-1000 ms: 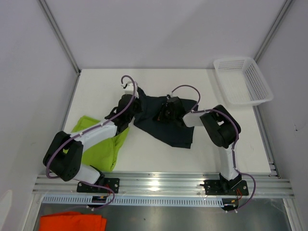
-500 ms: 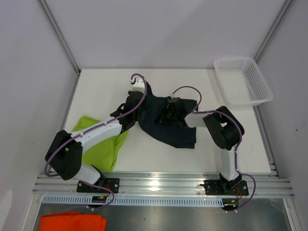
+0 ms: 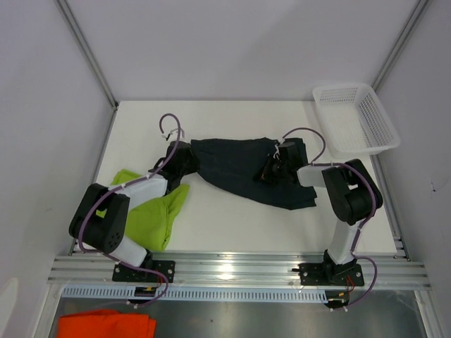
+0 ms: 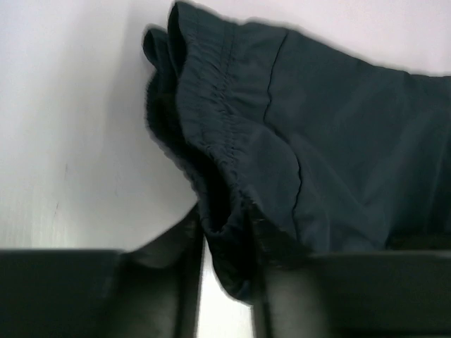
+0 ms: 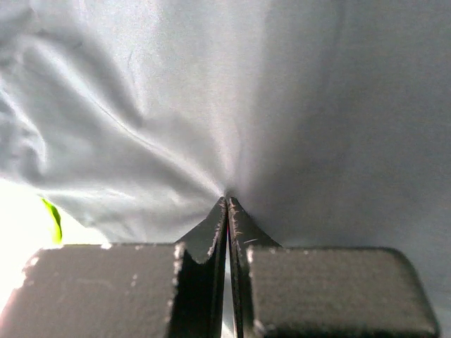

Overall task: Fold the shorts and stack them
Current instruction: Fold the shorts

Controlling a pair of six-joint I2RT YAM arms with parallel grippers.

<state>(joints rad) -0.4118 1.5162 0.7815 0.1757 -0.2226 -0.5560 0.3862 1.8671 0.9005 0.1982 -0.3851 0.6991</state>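
Note:
The dark shorts (image 3: 236,169) lie stretched out across the middle of the table between both grippers. My left gripper (image 3: 187,156) is opening at their left end; in the left wrist view the gathered elastic waistband (image 4: 211,105) runs down into the gripper (image 4: 227,243). My right gripper (image 3: 270,169) is shut on the fabric near the right end. In the right wrist view its tips (image 5: 227,202) pinch a tight pucker of the cloth (image 5: 317,105). The lime green shorts (image 3: 151,215) lie crumpled at the front left, partly under the left arm.
A white plastic basket (image 3: 356,120) stands at the back right corner. An orange cloth (image 3: 106,325) lies below the table's front rail at the bottom left. White walls close in the table on three sides.
The two grippers have moved apart, the left one leftward and the right one rightward. The dark shorts, bunched before, are now pulled out wide between them.

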